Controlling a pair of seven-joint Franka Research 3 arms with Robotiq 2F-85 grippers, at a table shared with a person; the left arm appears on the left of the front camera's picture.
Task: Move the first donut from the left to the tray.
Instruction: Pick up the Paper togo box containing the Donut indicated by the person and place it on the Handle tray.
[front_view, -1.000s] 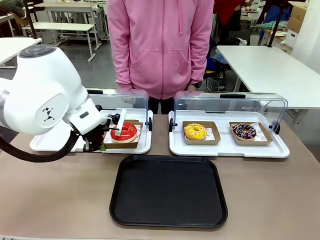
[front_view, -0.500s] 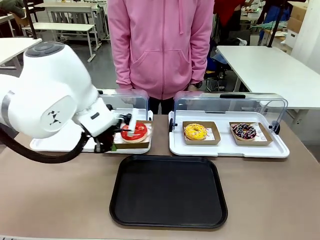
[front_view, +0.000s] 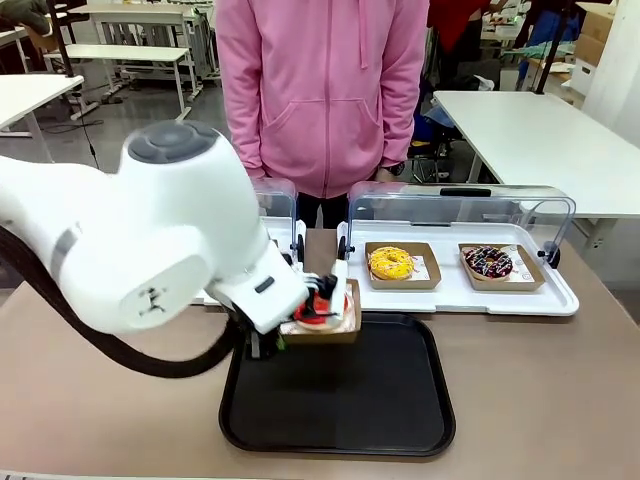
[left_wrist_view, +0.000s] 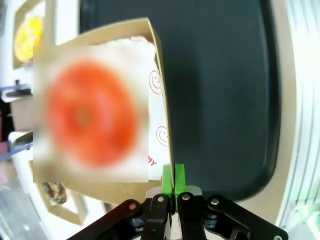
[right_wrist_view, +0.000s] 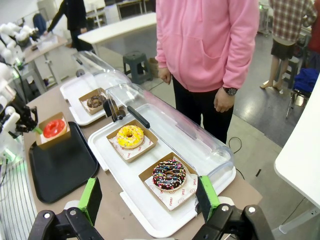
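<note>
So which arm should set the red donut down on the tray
Left. Its end effector is shut on the red donut holder's edge, above the tray. The right end effector is open, far off.

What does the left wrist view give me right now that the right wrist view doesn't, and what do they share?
Left wrist view alone: the left gripper up close, green pads pinched shut on the edge of the brown cardboard holder, with the black tray right beneath it.

Right wrist view alone: the right gripper open and holding nothing, the person's hand, the white display tray with its clear lid raised, and a chocolate sprinkled donut.

Both: the red donut, the black tray, the yellow donut.
</note>
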